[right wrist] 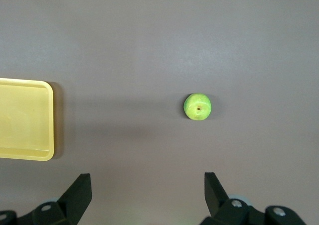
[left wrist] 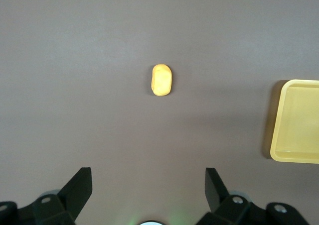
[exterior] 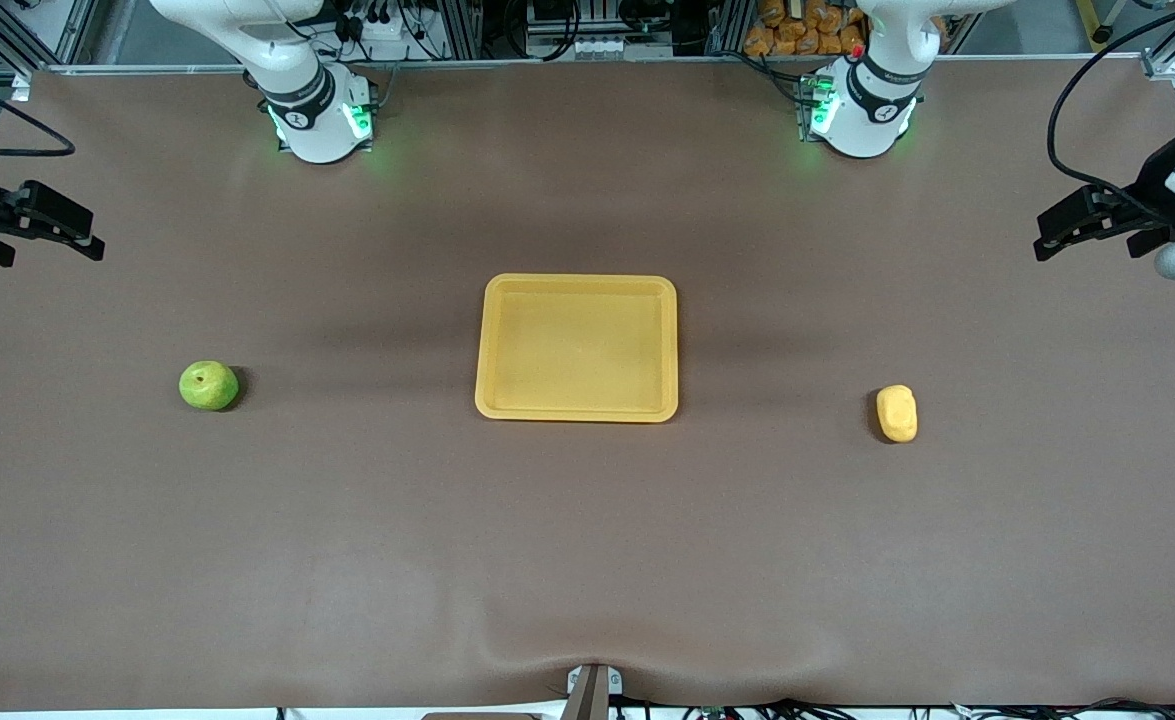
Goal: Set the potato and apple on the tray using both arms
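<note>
The yellow-orange tray (exterior: 492, 345) lies empty at the middle of the table. The green apple (exterior: 209, 386) rests on the table toward the right arm's end; it also shows in the right wrist view (right wrist: 198, 107). The yellow potato (exterior: 897, 413) lies toward the left arm's end and shows in the left wrist view (left wrist: 162, 79). My right gripper (exterior: 82, 232) (right wrist: 147, 177) hangs open and empty, high over the table's end, apart from the apple. My left gripper (exterior: 1047, 235) (left wrist: 148, 172) hangs open and empty, high over its end, apart from the potato.
A brown mat (exterior: 587, 540) covers the whole table, with a wrinkle and a metal clamp (exterior: 592, 690) at the edge nearest the front camera. The arm bases (exterior: 317, 115) (exterior: 862, 115) glow green at the back edge. The tray's edge shows in both wrist views (left wrist: 299, 120) (right wrist: 25, 118).
</note>
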### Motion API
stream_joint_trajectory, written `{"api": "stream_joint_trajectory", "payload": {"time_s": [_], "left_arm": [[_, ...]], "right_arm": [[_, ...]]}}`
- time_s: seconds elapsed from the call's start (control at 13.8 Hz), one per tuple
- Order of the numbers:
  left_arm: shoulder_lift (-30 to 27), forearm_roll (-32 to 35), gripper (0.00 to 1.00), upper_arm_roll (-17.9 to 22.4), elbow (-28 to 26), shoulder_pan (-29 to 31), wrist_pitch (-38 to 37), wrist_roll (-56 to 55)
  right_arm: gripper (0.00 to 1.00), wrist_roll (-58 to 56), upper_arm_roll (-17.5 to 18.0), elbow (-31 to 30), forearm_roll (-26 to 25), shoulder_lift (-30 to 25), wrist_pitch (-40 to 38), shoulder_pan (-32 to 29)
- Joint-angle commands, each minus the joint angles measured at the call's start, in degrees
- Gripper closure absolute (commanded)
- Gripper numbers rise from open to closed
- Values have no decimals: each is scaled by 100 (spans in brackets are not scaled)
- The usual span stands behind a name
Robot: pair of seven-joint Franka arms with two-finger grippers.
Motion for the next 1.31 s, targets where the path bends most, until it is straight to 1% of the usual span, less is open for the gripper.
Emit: {"api": "stream_joint_trajectory", "payload": {"time_s": [0.0, 0.87, 1.23], "left_arm": [[-92, 85, 0, -21, -55, 4, -36, 65], [-13, 76, 0, 14, -81, 12, -36, -14], [-66, 58, 0, 14, -46, 39, -36, -14]], "right_arm": [[0, -54, 34, 133, 119, 53, -99, -92], [0, -71, 43, 159, 101, 70, -117, -83], [0, -71, 34, 159, 101, 70, -117, -75]]}}
